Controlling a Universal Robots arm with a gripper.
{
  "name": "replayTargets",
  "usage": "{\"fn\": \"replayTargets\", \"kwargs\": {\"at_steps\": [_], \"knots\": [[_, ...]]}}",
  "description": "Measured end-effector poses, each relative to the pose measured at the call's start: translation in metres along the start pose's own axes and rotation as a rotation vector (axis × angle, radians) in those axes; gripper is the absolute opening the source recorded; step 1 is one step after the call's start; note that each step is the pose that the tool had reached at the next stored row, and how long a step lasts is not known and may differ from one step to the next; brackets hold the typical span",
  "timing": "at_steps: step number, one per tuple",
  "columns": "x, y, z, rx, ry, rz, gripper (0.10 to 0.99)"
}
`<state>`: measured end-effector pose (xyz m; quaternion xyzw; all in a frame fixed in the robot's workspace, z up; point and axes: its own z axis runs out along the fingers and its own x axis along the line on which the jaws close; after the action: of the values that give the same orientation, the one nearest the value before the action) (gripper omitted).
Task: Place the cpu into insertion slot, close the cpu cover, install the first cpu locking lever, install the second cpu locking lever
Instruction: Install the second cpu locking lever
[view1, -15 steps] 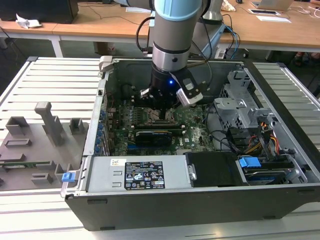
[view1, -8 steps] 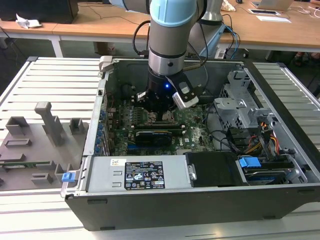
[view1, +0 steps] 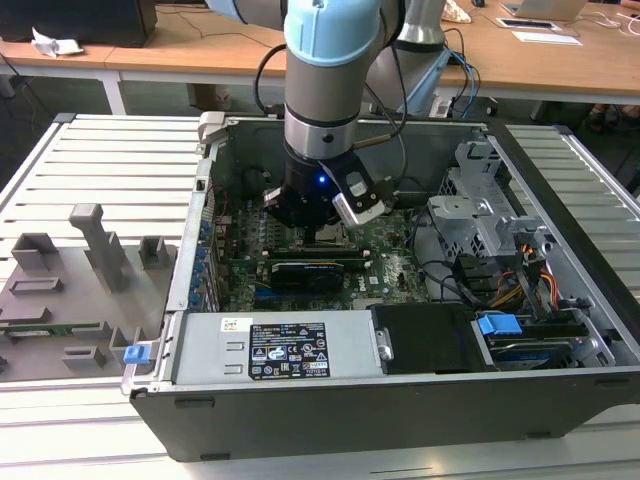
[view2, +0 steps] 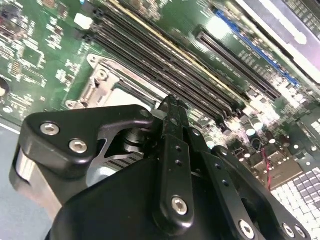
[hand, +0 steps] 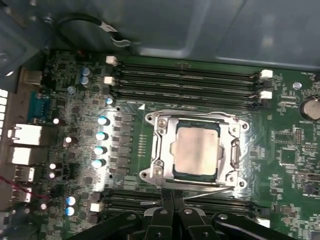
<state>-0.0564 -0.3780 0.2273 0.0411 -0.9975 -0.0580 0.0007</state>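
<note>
Motherboard work inside an open black computer case (view1: 400, 400): the pale blue and grey robot arm (view1: 325, 70) reaches straight down into the chassis so that its black gripper (hand: 172, 207) hangs just above the processor socket on the green circuit board (hand: 290, 150).

The small flat square chip with a silver-grey metal top (hand: 196, 150) lies level in the square dark socket recess (hand: 175, 170), its edges squared to the frame, which suggests it is seated. The thin silver-grey metal frame plate with a large square opening (hand: 162, 145) lies flat around the chip, so the cover reads as shut over it, the chip's top showing through the opening.

In the first wrist view the two black fingertips (hand: 165, 200) are pressed together with no gap between them, clenched on nothing visible. They sit at the socket's near edge, right where a thin silver wire lever (hand: 210, 189) runs along the frame; whether they touch it cannot be told. That placement fits a pushing tool rather than a grasp: pinched tips make a narrow point for nudging a slim lever. Whether either lever is hooked home cannot be told.

The long black memory slots (hand: 185, 82) flank the socket on both sides, leaving little room, which may explain the steep approach.
</note>
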Motion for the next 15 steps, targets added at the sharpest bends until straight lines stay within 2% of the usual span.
{"fn": "replayTargets", "kwargs": {"at_steps": [6,8,13,15], "knots": [[0.0035,-0.0024,0.0055,-0.015,-0.0011,0.0,0.11],[0.0064,-0.0052,0.006,-0.033,-0.0031,-0.001,0.11],[0.0093,-0.0118,0.0052,-0.055,-0.0056,-0.001,0.11],[0.0135,-0.0157,0.0058,-0.07,-0.0078,-0.001,0.11]]}}
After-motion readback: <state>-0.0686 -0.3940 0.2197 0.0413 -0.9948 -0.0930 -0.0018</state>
